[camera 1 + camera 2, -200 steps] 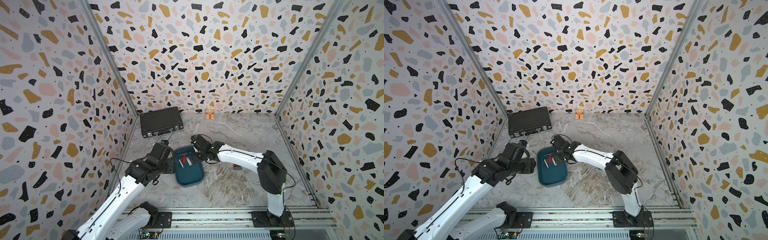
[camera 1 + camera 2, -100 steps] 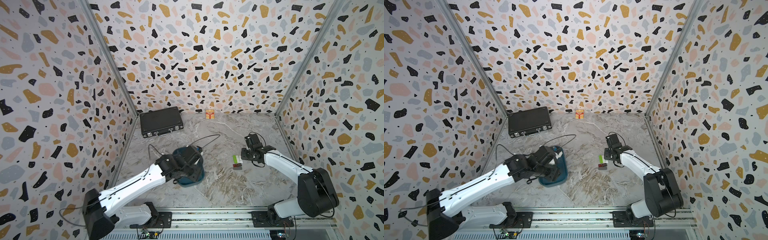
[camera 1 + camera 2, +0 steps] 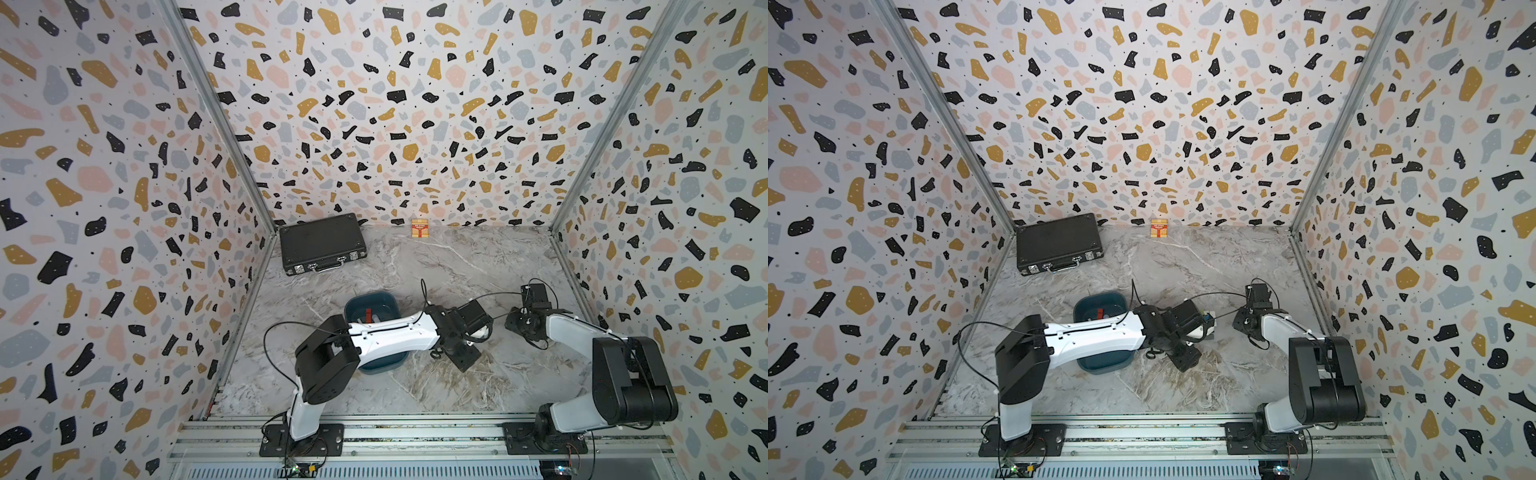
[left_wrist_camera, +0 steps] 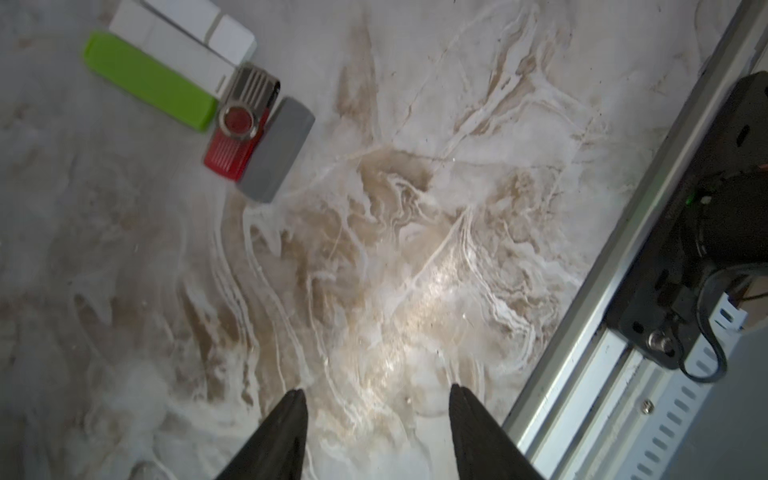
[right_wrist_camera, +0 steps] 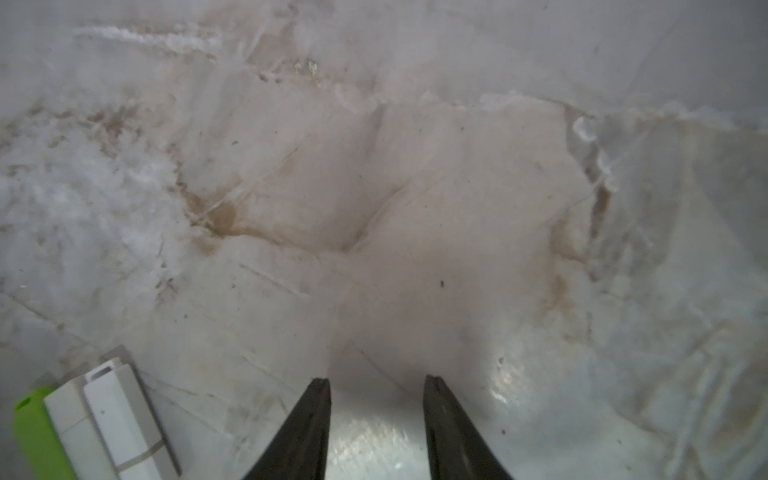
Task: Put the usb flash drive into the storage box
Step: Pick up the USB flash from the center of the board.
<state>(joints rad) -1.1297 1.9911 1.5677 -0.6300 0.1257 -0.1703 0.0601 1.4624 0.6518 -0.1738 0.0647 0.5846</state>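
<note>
The storage box [image 3: 386,300] [image 3: 1115,297] is a dark teal tub at mid table, partly covered by my left arm. A red usb flash drive [image 3: 368,313] [image 3: 1099,311] lies inside it. To the right of the box, several more flash drives lie together on the marble: green [image 4: 149,81], white [image 4: 178,54], red with a metal clip [image 4: 239,124] and grey [image 4: 276,149]. My left gripper [image 4: 376,388] [image 3: 468,362] hangs open and empty just in front of them. My right gripper [image 5: 376,380] [image 3: 515,323] stands open and empty to their right, with the green [image 5: 35,432] and white [image 5: 120,424] drives beside it.
A black briefcase [image 3: 322,243] lies at the back left. A small red-and-yellow carton [image 3: 420,228] stands against the back wall. The metal rail [image 3: 415,432] with both arm bases runs along the front edge.
My right arm has drawn back from over the box to the right side. My left arm has swung from the box's left across it, toward the drives.
</note>
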